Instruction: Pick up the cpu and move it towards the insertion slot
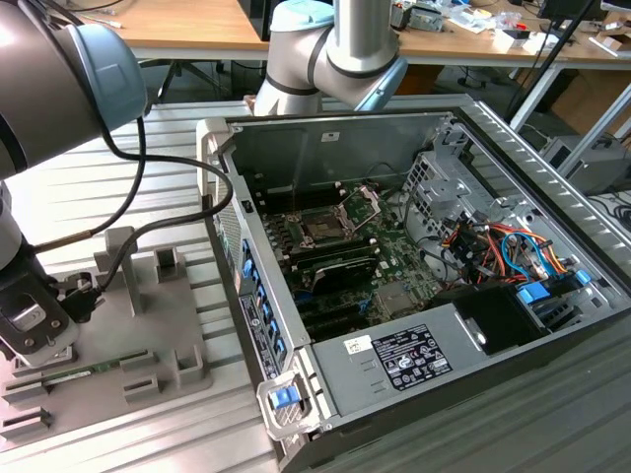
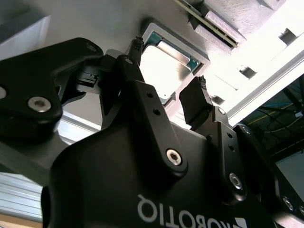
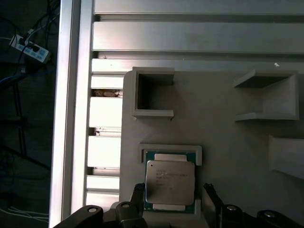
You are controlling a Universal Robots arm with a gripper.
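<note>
First wrist view, silvery square cpu [image 3: 169, 183], green-edged

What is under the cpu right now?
The cpu lies in a raised-rim pocket of the grey tray; the hand straddles it, open. The pocket floor beneath is covered by the chip.

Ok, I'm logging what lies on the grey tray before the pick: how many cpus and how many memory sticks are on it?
cpu: 1
memory stick: 1
Total: 2
</note>
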